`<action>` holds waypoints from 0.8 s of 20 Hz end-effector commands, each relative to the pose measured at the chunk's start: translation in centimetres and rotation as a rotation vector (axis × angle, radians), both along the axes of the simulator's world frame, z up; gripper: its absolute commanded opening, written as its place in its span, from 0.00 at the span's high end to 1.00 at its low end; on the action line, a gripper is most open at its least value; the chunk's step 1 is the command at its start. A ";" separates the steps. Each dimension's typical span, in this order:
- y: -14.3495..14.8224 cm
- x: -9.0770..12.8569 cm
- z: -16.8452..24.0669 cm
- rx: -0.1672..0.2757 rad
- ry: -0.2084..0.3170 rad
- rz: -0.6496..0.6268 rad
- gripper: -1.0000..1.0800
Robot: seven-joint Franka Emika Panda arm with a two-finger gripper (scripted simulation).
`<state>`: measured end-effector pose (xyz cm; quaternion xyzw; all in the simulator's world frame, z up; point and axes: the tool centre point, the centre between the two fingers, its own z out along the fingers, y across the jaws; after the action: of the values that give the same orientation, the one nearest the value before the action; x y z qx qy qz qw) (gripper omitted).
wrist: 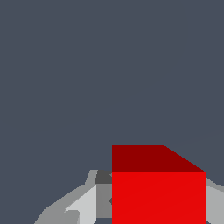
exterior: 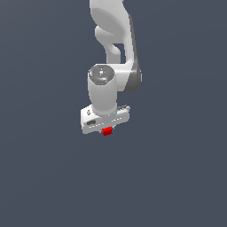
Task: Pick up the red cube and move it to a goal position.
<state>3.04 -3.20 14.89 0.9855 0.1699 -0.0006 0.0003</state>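
While the arm (exterior: 113, 53) reaches straight down, its claw (exterior: 106, 130) holds the red cube (exterior: 107, 131).
Seen from the exterior view, the wrist stands upright with the white hand crosswise below it; the cube sits directly under the claw, pinched between grey fingers (wrist: 94, 201) that press its sides in the wrist view.

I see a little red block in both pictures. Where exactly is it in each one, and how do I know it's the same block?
Exterior view: the red cube peeks out just below the white gripper, near the picture's middle.
Wrist view: the red cube fills the lower corner, close to the camera, between grey fingers.
Shared landmark: the gripper itself, whose fingers flank the cube in both views.
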 end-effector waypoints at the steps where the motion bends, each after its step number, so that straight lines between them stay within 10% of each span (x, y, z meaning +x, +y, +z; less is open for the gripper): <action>1: 0.7 -0.8 2.7 0.000 -0.001 0.000 1.00; 16: 5.0 -5.6 19.8 -0.001 -0.001 0.001 1.00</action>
<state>-2.01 1.34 33.05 0.9854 0.1702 0.0000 0.0008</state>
